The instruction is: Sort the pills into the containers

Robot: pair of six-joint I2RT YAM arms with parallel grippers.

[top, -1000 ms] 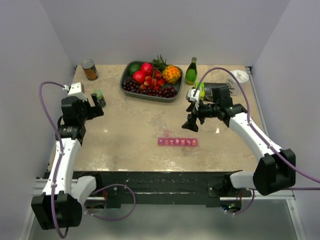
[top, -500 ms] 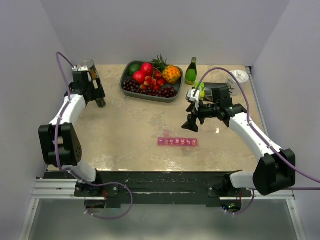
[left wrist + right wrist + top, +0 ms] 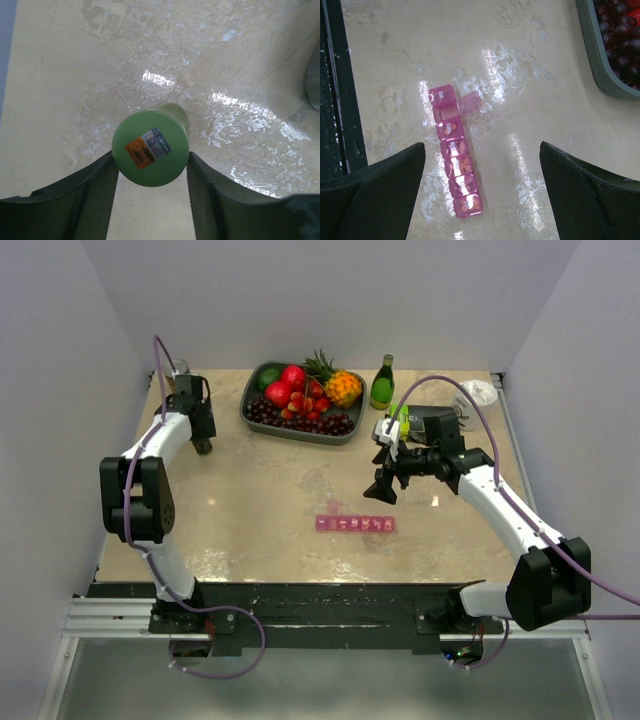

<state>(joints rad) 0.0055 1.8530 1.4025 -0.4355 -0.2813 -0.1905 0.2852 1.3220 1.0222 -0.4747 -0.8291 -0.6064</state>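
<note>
– Under your left claw (image 3: pixel 151 159), what's hidden?
– A green bottle cap (image 3: pixel 150 145) covers my finger contact; gripping or not, I can't say.
– Containers?
– Mid-table, the pink pill organizer (image 3: pixel 457 167) sits below my spread right claw (image 3: pixel 482 145), one lid (image 3: pixel 469 102) up, orange pills (image 3: pixel 465 165) inside.

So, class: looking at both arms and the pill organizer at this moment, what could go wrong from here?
1. The left jaws flank the round cap of the green-capped bottle. A grip on that smooth cap could slip or tip the bottle.
2. The pink pill organizer lies with one lid flipped open and pills inside. The right jaws hang wide open above it, so a careless descent might knock it and scatter them.
</note>
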